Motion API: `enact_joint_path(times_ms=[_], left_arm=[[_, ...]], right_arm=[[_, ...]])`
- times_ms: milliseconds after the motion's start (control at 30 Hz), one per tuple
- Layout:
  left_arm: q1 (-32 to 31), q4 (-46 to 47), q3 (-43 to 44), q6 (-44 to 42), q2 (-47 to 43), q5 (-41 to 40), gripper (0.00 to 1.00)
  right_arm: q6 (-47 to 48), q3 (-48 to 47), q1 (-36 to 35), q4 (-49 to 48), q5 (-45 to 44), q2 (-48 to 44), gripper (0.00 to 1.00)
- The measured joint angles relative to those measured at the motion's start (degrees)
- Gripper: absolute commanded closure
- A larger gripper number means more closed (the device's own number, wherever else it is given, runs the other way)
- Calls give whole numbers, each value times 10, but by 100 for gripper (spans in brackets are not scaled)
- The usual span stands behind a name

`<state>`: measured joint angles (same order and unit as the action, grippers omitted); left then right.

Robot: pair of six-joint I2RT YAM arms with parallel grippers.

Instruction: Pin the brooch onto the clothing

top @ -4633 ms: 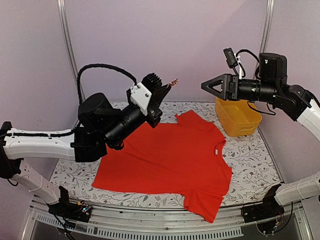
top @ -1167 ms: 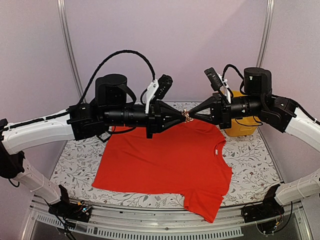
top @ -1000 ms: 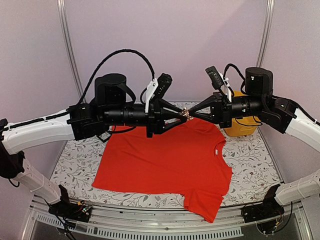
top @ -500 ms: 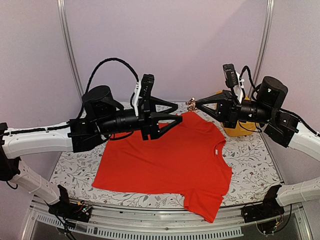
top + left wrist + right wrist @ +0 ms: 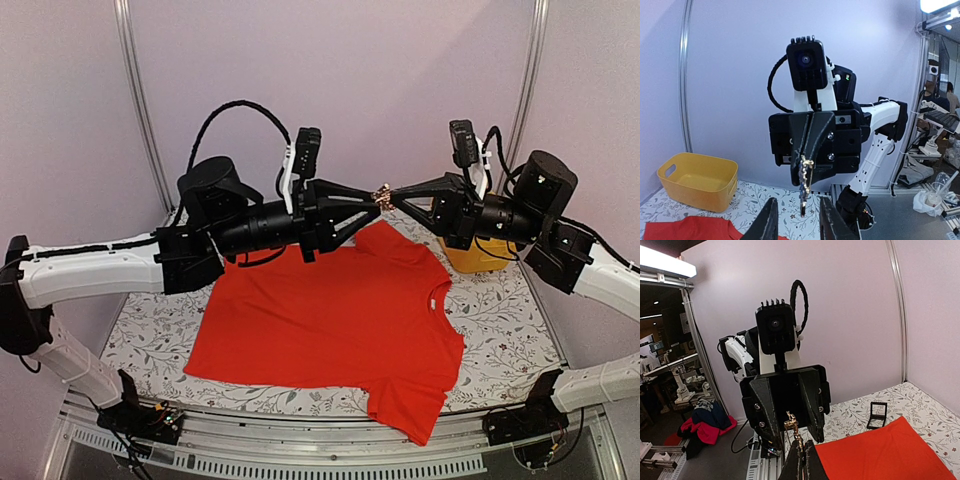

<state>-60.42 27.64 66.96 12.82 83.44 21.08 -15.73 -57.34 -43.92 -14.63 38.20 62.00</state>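
Observation:
The brooch (image 5: 381, 196), a small glittery gold cluster on a pin, hangs in mid-air above the clothing, a red-orange T-shirt (image 5: 330, 310) spread flat on the table. My right gripper (image 5: 391, 196) is shut on the brooch (image 5: 796, 430), its fingers (image 5: 801, 462) pinching the pin's lower end. My left gripper (image 5: 374, 203) faces it tip to tip and is open. In the left wrist view the brooch (image 5: 805, 175) dangles with its lower end between the left fingers (image 5: 771, 220), a gap on each side.
A yellow basket (image 5: 478, 256) stands at the back right, behind the right arm. A small black square box (image 5: 877, 415) sits on the floral tablecloth (image 5: 500, 310) beyond the shirt's edge. Both arms are raised well above the table.
The left gripper, wide open and lower half a second ago, has risen to the right and narrowed around the brooch. The right gripper keeps its hold and has barely moved.

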Motion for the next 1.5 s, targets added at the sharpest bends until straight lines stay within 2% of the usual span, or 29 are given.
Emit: enact_joint_path(times_ms=[133,233,267,367,467,533,700,1000,1133,1267,1500], left_arm=[[1,-2,18,-4,13,4,84],[1,-6,28,-6,19,7,98],[1,-7,30,-6,21,8,100],[1,-12,34,-7,22,12,100],[1,-20,34,-9,22,13,100],[1,-29,34,-12,22,14,100],[1,-47,36,-32,21,14,100],[1,-71,45,-62,21,13,100],[1,-124,67,-91,21,9,100],[1,-165,89,-110,21,18,100],[1,-212,92,-120,20,36,100]], right_arm=[[-1,0,0,0,0,0,100],[-1,0,0,0,0,0,100],[-1,0,0,1,0,0,100],[-1,0,0,2,-1,0,99],[5,-1,0,15,-2,-2,76],[19,-13,0,49,-1,-2,67],[76,-67,1,143,-2,-7,63],[128,-86,1,218,-7,-14,55],[154,-97,1,264,-19,-12,56],[186,-139,4,319,-14,11,68],[228,-171,5,376,9,43,79]])
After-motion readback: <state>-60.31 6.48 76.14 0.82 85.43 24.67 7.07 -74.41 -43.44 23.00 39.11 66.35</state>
